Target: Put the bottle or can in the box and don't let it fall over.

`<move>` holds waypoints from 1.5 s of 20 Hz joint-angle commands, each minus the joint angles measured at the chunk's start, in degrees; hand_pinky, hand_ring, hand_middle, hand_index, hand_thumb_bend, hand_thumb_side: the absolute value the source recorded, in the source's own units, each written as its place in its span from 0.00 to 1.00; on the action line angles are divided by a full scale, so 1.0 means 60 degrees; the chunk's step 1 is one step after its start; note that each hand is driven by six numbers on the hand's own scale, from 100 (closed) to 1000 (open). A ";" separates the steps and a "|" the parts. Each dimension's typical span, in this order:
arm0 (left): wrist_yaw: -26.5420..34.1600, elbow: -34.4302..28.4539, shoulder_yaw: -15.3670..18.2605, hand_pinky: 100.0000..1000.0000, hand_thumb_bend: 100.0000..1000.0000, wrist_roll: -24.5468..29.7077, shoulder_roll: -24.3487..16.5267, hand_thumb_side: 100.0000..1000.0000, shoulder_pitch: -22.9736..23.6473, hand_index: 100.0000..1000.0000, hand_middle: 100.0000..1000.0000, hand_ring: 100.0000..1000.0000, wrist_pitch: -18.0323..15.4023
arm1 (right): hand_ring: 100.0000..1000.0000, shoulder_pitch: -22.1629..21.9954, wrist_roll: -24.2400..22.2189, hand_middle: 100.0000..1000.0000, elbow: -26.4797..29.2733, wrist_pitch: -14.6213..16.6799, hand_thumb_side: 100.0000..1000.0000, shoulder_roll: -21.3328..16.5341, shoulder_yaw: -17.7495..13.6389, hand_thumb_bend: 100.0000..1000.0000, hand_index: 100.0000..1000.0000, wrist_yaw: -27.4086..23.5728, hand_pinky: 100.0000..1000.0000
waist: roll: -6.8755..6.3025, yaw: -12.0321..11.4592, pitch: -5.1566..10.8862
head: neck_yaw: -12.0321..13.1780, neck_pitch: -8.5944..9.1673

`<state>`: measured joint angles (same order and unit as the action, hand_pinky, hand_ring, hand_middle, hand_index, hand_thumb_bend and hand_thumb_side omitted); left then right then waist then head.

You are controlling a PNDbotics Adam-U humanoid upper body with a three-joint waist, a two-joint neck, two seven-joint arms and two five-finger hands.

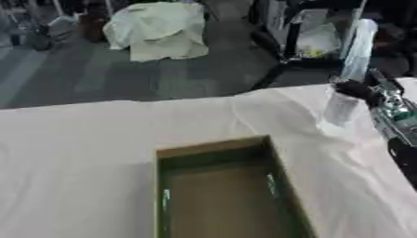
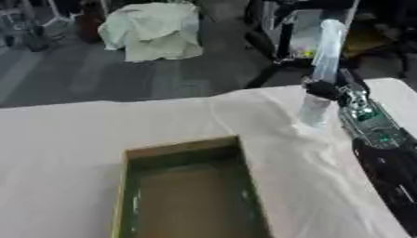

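A tall clear bottle (image 1: pixel 340 109) stands upright at the table's far right, tilted slightly, with its base at or just above the white cloth. My right hand (image 2: pixel 322 88) comes in from the right side, and its black fingers are curled round the bottle's middle. The open box (image 2: pixel 187 195), with brown walls and a greenish inside, lies at the near centre with nothing in it. It sits down and to the left of the bottle, a clear gap apart. The left hand shows in neither view.
A creased white cloth (image 1: pixel 73 153) covers the table, whose far edge runs just behind the bottle. On the floor beyond lie a pale covered heap (image 1: pixel 159 30) and a black stand (image 1: pixel 285 46). My right forearm (image 2: pixel 371 123) lies along the table's right edge.
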<state>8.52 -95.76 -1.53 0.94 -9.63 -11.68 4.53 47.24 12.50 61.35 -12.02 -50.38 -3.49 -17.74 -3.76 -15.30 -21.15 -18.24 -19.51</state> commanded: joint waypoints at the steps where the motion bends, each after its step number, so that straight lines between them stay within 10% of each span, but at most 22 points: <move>1: -0.0022 0.0107 0.0025 1.00 0.00 0.0025 -0.0050 0.93 0.0052 0.76 0.89 0.80 0.0082 | 0.39 0.0089 0.0220 0.52 0.0221 0.0156 0.17 -0.0339 -0.0105 0.00 0.49 -0.0264 0.48 | 0.0077 -0.0003 0.0096 | -0.0002 0.0085; 3: -0.0019 0.0103 0.0024 1.00 0.00 0.0026 -0.0050 0.93 0.0048 0.76 0.89 0.80 0.0077 | 0.33 0.0070 0.0393 0.46 0.0274 0.0327 0.36 -0.0345 -0.0101 0.00 0.42 -0.0444 0.41 | 0.0072 -0.0002 0.0097 | 0.0003 0.0078; 11: -0.0009 0.0109 0.0021 1.00 0.00 0.0029 -0.0052 0.93 0.0043 0.75 0.89 0.79 0.0082 | 0.10 -0.0039 0.1237 0.22 0.0759 0.1028 0.22 -0.0383 -0.0049 0.00 0.21 -0.1146 0.11 | 0.0095 0.0001 0.0141 | 0.0006 0.0031; 14: 0.0001 0.0112 0.0021 1.00 0.00 0.0029 -0.0060 0.93 0.0043 0.74 0.89 0.79 0.0087 | 0.05 -0.0084 0.1375 0.15 0.1031 0.1398 0.13 -0.0400 -0.0045 0.00 0.15 -0.1435 0.08 | 0.0102 0.0009 0.0170 | 0.0035 -0.0008; 17: 0.0012 0.0110 0.0027 1.00 0.00 0.0025 -0.0068 0.93 0.0036 0.74 0.89 0.79 0.0088 | 0.02 -0.0131 0.1500 0.12 0.1159 0.1666 0.37 -0.0416 -0.0038 0.00 0.11 -0.1649 0.05 | 0.0102 0.0021 0.0200 | 0.0033 -0.0025; 30: 0.0050 0.0117 0.0035 1.00 0.00 0.0057 -0.0107 0.93 0.0046 0.73 0.89 0.79 0.0116 | 0.00 -0.0305 0.1591 0.07 0.1803 0.2320 0.41 -0.0502 -0.0001 0.00 0.09 -0.1895 0.03 | 0.0124 0.0084 0.0351 | 0.0047 -0.0127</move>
<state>8.55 -95.73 -1.25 1.16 -9.62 -11.66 4.75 44.73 21.97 70.45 1.36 -50.52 -3.11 -28.74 -3.50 -14.93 -20.45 -18.02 -20.05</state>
